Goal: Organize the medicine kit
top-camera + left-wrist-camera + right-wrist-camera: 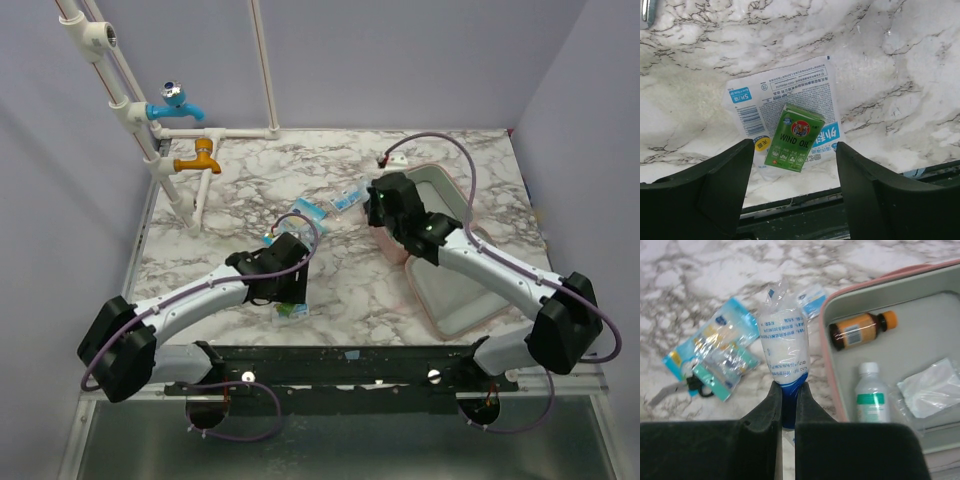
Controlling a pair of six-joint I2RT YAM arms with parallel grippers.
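Observation:
The pink medicine kit [465, 300] lies open at the right, with its grey-white inside up; its pink rim also shows in the right wrist view [826, 335]. In it lie an amber bottle [860, 330], a white bottle with a green label [871, 395] and a clear packet [930, 387]. My right gripper [786, 387] is shut on a blue-white sachet [784, 347], held just left of the kit's rim; it also shows from above [380, 205]. My left gripper [794, 150] is open above a green Wind Oil box [794, 137] that lies on a white-blue sachet [785, 95].
Several blue sachets [715, 357] lie on the marble left of the kit, and also show from above [310, 210]. White pipes with a blue tap [175, 105] and an orange tap [200, 158] stand at the back left. A small white part [393, 158] is on my right gripper.

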